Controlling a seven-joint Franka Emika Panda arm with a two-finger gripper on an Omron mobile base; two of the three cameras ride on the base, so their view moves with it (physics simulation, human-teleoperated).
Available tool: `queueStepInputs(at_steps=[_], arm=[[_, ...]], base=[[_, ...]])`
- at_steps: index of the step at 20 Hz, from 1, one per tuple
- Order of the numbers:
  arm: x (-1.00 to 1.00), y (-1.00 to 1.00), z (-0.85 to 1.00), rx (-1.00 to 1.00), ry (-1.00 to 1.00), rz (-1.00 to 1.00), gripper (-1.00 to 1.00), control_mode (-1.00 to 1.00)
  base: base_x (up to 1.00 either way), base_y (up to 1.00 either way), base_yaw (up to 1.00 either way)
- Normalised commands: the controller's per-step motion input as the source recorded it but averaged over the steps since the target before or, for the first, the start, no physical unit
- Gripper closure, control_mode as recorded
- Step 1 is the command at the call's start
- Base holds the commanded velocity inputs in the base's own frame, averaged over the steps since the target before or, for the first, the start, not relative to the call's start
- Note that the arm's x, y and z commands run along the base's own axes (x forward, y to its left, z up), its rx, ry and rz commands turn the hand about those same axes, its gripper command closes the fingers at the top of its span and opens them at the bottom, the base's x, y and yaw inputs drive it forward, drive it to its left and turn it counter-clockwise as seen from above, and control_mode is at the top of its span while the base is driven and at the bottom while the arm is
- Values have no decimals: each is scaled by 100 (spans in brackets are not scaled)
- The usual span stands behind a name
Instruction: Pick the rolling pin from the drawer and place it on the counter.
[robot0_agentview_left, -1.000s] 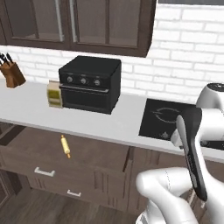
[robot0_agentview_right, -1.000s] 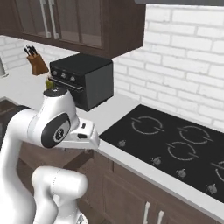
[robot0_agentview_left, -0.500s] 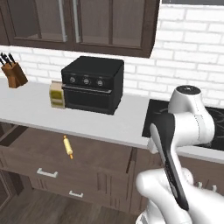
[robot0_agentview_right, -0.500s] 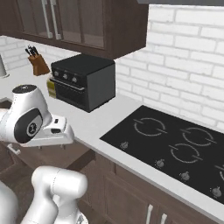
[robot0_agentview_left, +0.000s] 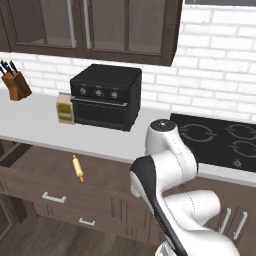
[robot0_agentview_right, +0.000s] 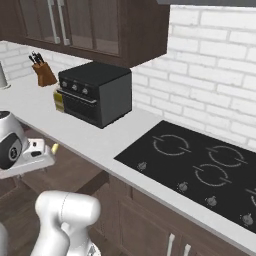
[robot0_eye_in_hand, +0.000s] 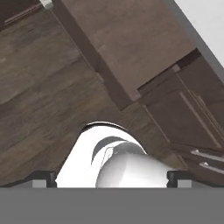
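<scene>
One rolling pin (robot0_agentview_left: 77, 167), in the open drawer

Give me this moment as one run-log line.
rolling pin: lying in open drawer | claw: open, empty, away from pin | counter: pin not placed

The white Franka arm with dark joints folds low, its elbow bulging at five o'clock in the left base view. The hand points down at the floor. The claw (robot0_eye_in_hand: 112, 176) stands wide apart, dark finger tips (robot0_eye_in_hand: 43, 176) at the frame's bottom edge, holding nothing.
</scene>
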Motion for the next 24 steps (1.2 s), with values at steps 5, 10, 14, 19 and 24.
queueStepInputs(at_steps=[5,10,14,19,24], arm=[[93,98,-17,0,0,9,-100,-100],[100,69,-49,0,13,12,-100,-100],[75,20,-81,0,23,19,-100,-100],[39,7,-72,0,13,19,-100,-100],[20,0,-48,0,0,14,-100,-100]], base=[[0,0,0],[0,0,0],[0,0,0],[0,0,0],[0,0,0]])
